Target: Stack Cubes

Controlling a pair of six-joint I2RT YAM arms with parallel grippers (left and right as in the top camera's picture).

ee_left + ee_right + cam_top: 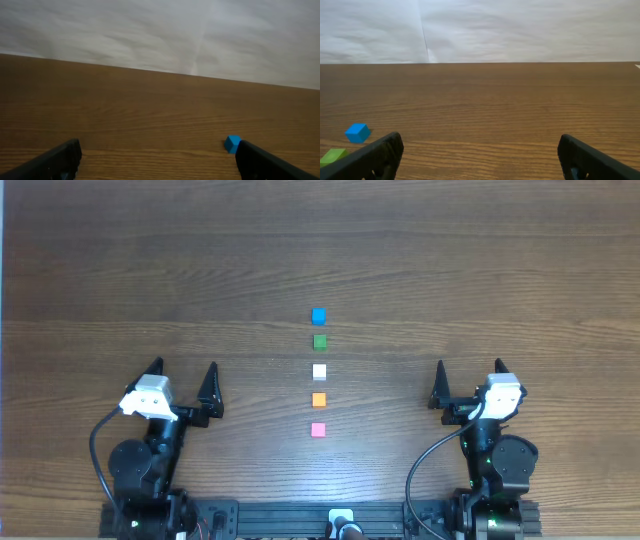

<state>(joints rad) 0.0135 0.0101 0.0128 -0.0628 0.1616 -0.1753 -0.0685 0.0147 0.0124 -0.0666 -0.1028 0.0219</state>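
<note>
Cubes lie unstacked in one line down my table (480,260): blue cube (318,316) farthest, then green cube (320,342), white cube (319,371), orange cube (319,399), pink cube (318,429) nearest the bases; I see the left gripper (184,367) and right gripper (468,367) spread wide, holding nothing, either side of the line.

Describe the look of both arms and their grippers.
The left arm and right arm are black with rounded joints and a white block at each wrist. The left gripper and right gripper each have two black, tapering, pointed fingers. A black cable loops beside each arm.
</note>
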